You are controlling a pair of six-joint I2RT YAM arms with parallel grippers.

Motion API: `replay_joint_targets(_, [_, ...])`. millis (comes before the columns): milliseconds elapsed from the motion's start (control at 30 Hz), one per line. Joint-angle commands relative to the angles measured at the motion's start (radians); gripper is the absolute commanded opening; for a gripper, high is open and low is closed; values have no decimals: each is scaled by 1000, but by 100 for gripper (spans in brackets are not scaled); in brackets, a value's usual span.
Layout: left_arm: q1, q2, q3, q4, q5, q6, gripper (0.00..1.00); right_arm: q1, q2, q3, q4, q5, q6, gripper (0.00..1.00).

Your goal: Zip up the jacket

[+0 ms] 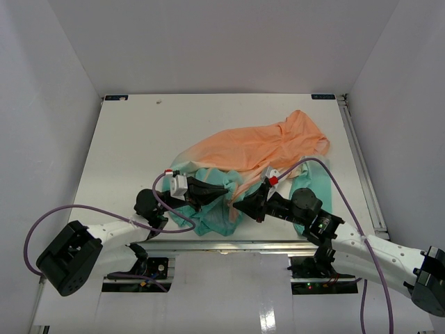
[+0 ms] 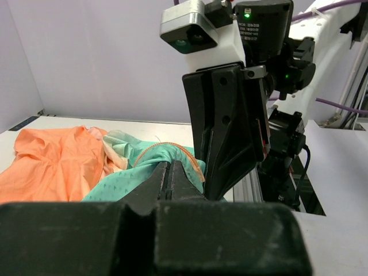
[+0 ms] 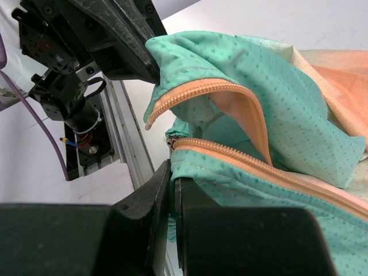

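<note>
The jacket [image 1: 264,142] lies crumpled on the white table [image 1: 132,139], its orange part toward the back and its teal part near the front edge. My left gripper [image 1: 224,191] is shut on a teal front edge with orange zipper tape [image 2: 172,150], held lifted. My right gripper [image 1: 238,204] faces it from the right and is shut on the other teal front edge [image 3: 230,175], just below the orange zipper teeth [image 3: 241,156]. A small metal slider [image 3: 171,141] sits at that zipper's end. The two grippers' tips are a few centimetres apart. The jacket also shows in the left wrist view [image 2: 52,161].
An aluminium rail [image 1: 229,245] runs along the table's near edge, right under the grippers. Another rail [image 1: 361,160] runs along the right side. Grey walls enclose the table on the left, back and right. Purple cables [image 1: 341,195] loop off both arms.
</note>
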Motion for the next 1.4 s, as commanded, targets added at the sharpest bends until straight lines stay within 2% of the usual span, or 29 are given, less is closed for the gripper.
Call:
replay_joint_targets(0, [0, 10, -6, 83, 62, 36, 0, -5, -26, 24, 49, -42, 19, 8])
replay_joint_targets(500, [0, 7, -13, 93, 20, 71, 0, -5, -13, 16, 69, -70, 35, 8])
replay_joint_targets(833, [1, 20, -54, 193, 13, 64, 0, -23, -75, -10, 75, -131, 42, 8])
replay_joint_targets(1000, [1, 40, -64, 265, 24, 9, 0, -99, -60, -8, 93, -293, 6, 8])
replay_joint_targets(1067, [1, 67, -88, 383, 16, -33, 0, -158, -34, -7, 131, -403, 22, 8])
replay_joint_targets(1167, [1, 98, -105, 453, 24, -57, 0, -220, -1, -30, 195, -524, 66, 8])
replay_joint_targets(1367, [3, 91, -92, 447, 37, -58, 0, -236, 2, -47, 218, -560, 79, 8])
